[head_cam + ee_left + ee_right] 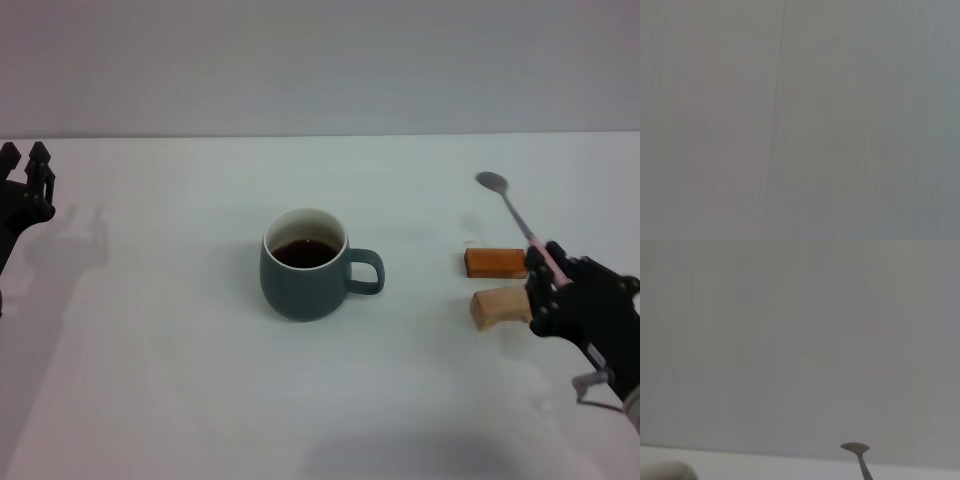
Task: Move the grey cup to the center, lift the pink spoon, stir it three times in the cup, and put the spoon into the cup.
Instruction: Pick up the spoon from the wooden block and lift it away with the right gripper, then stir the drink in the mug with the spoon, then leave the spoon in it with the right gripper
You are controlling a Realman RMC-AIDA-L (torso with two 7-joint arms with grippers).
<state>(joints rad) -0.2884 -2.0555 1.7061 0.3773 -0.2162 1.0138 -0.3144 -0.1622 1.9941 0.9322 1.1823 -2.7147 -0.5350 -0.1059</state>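
Note:
The grey cup (305, 268) stands upright at the middle of the white table, handle toward the right, with dark liquid inside. My right gripper (552, 272) is at the right, shut on the pale pink handle of the pink spoon (512, 212). The spoon is held tilted above the table, its metal bowl pointing up and away, well right of the cup. The spoon's bowl also shows in the right wrist view (855, 448). My left gripper (25, 175) is parked at the far left edge, away from the cup. The left wrist view shows only a blank surface.
An orange block (494, 262) and a tan wooden block (498, 307) lie on the table (150, 350) just left of my right gripper, below the spoon. A grey wall runs behind the table's far edge.

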